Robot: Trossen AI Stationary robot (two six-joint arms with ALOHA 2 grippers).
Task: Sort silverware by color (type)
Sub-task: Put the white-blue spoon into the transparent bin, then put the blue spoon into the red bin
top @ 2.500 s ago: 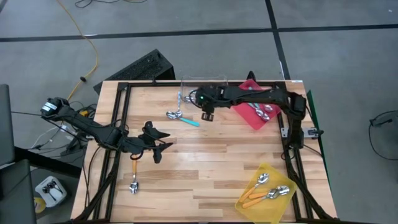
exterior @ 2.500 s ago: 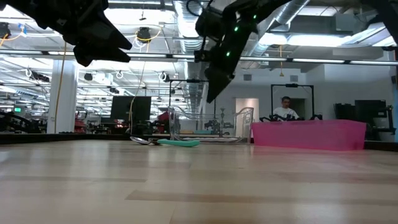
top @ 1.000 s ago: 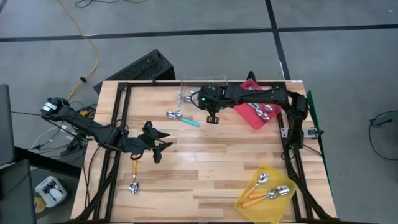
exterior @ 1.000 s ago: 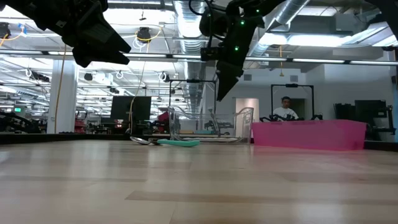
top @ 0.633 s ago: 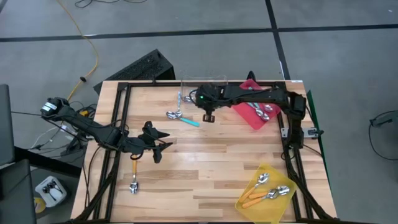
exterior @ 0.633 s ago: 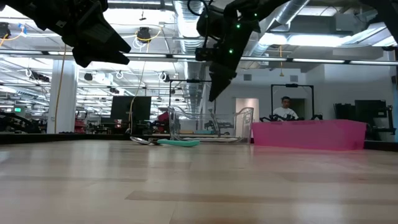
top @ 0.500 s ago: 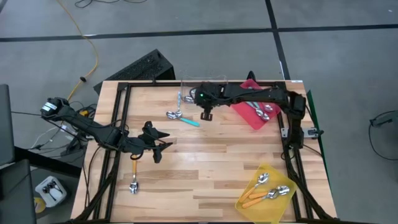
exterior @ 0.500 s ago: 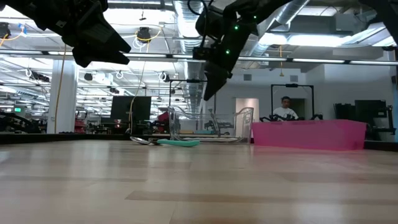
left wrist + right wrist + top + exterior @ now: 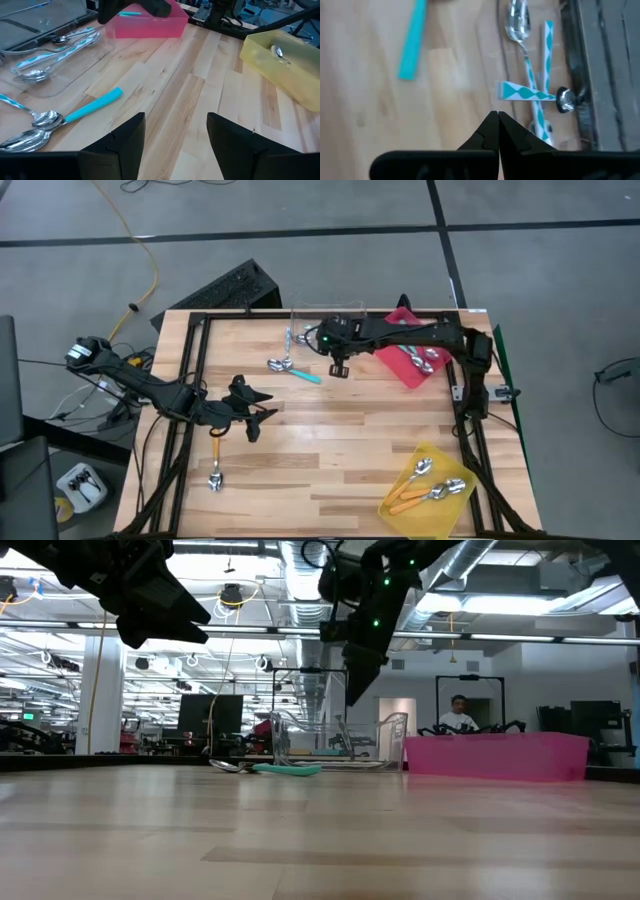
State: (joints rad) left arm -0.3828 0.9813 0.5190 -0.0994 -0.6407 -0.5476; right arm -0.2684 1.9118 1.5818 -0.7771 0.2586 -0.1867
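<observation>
Teal spoon [image 9: 413, 42] lies cut off before the clenched, empty right claw [image 9: 497, 131]; left claw [image 9: 175, 132] gapes.

A wooden table [image 9: 330, 440] fills the middle of the high view, edged by a black metal frame [image 9: 185, 360]. On it sit three trays — a clear one [image 9: 325, 315] at the far edge, a red one [image 9: 405, 365] just beside it, and a yellow one [image 9: 425, 505] at the near right corner. A yellow cable [image 9: 140, 240] trails over the grey floor — beyond the table a person [image 9: 461, 715] shows in the room.
</observation>
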